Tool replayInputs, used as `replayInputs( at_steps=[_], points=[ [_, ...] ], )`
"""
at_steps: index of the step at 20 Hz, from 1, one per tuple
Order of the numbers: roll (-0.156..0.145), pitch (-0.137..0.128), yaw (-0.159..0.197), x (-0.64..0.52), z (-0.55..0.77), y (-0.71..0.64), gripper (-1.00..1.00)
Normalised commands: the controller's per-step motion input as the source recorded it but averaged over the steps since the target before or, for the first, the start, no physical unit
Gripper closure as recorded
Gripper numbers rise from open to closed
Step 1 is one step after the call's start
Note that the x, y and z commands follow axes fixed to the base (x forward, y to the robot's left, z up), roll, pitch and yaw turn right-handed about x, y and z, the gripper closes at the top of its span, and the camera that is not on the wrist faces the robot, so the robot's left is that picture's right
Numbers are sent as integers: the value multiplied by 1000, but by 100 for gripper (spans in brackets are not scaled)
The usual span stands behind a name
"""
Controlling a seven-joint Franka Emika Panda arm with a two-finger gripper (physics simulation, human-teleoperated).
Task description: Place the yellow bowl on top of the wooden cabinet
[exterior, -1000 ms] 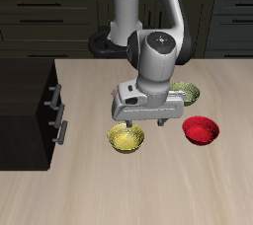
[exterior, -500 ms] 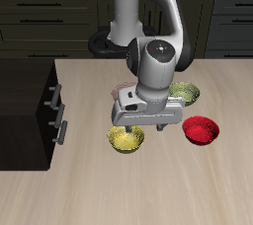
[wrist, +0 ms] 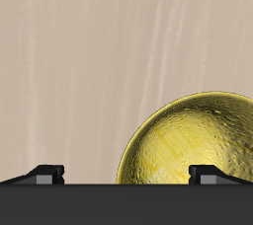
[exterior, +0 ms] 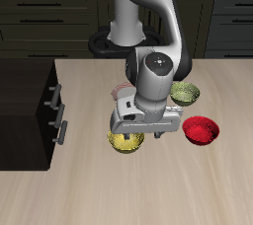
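Speckled golden-yellow bowl (wrist: 193, 142); near-black cabinet (exterior: 25, 111)

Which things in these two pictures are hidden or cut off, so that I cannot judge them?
- Yellow bowl: exterior view, the gripper covers its far part; wrist view, the picture's edge and the gripper body cut it.
- Fingertips: visible in the exterior view below the hand; whether they touch the bowl cannot be told.
- Wooden cabinet: exterior view, cut by the picture's edge.
- Olive-green bowl: partly behind the arm.

Light wood-grain tabletop (exterior: 89, 194), dark drawer units (exterior: 49, 17) with bar handles behind
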Motion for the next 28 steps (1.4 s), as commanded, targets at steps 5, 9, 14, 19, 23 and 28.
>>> replayInputs(
  at_steps=[5,9,14,19,23,28],
  points=[
    [-11,15,-11,36,-83,-59,-100],
    [-3,10,-17,-12,-56,-39,-100],
    [22,-8,-32,14,25,-32,100],
    [9,6,-8,-11,-8,-15,100],
    [5,-1,-1,-23,21,-27,100],
    [-1,-2,2,-17,19,-14,100]
  ],
)
